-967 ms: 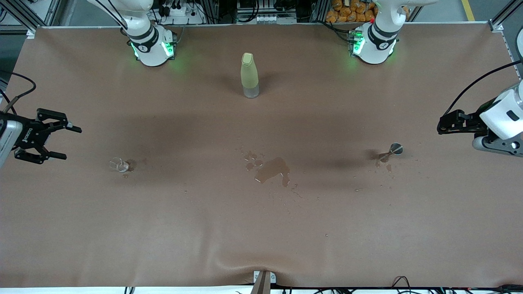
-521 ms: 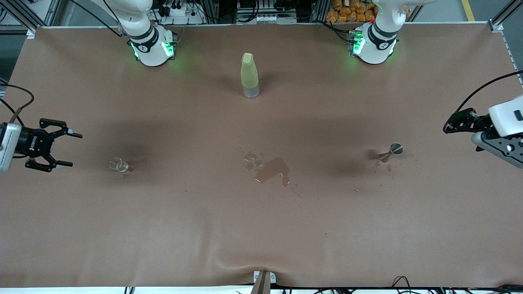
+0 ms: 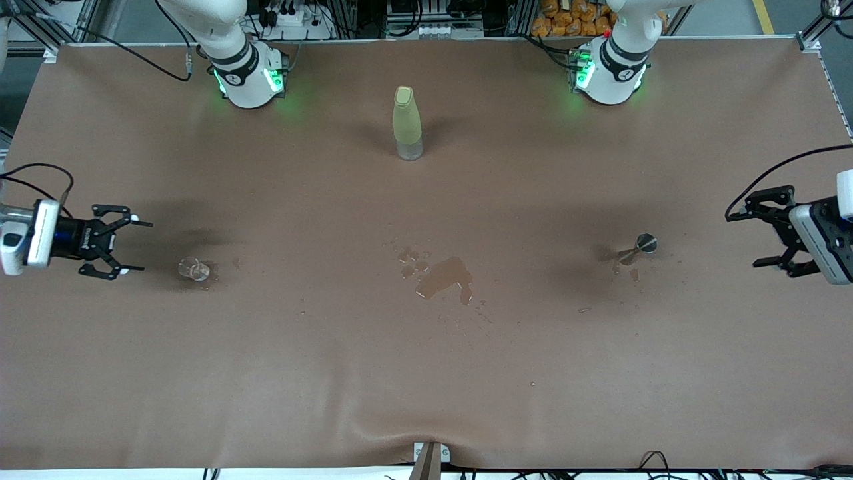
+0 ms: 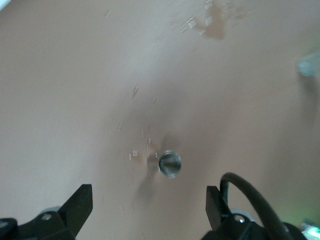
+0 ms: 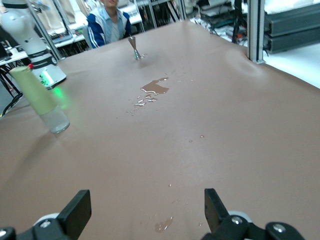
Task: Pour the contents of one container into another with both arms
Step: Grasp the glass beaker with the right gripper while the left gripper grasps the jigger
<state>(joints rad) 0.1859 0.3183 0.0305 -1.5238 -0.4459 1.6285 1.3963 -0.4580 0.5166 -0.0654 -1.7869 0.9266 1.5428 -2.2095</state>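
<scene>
Brown covering is stretching over the whole surface (image 3: 600, 373), and I am looking at an approach step: neither container is being held, so the pour itself is not yet under way.

I am seeing the right end effector (image 3: 123, 248) hanging well above the right arm's end of the surface, near a small clear glass (image 3: 194, 269) that is standing there. Its fingers are spread wide and are gripping nothing; nothing is touching them. In the right wrist view the two finger pads (image 5: 75, 210) are standing well apart with only bare covering between them.

I am seeing the left end effector (image 3: 766, 230) hanging at the left arm's end, also spread wide and empty. A small metal cone-shaped cup (image 3: 643, 244) is standing near it, toward the middle. In the left wrist view that cup (image 4: 170, 164) is lying between the open fingers' line but well apart from them.

A pale green bottle (image 3: 406, 123) is standing upright between the two bases, and a wet puddle (image 3: 445, 278) is lying mid-surface.

I am judging that each arm next needs to come down, bracket its own vessel and close gently. The glass looks light and easy to knock over, so I am favouring a slow approach.
</scene>
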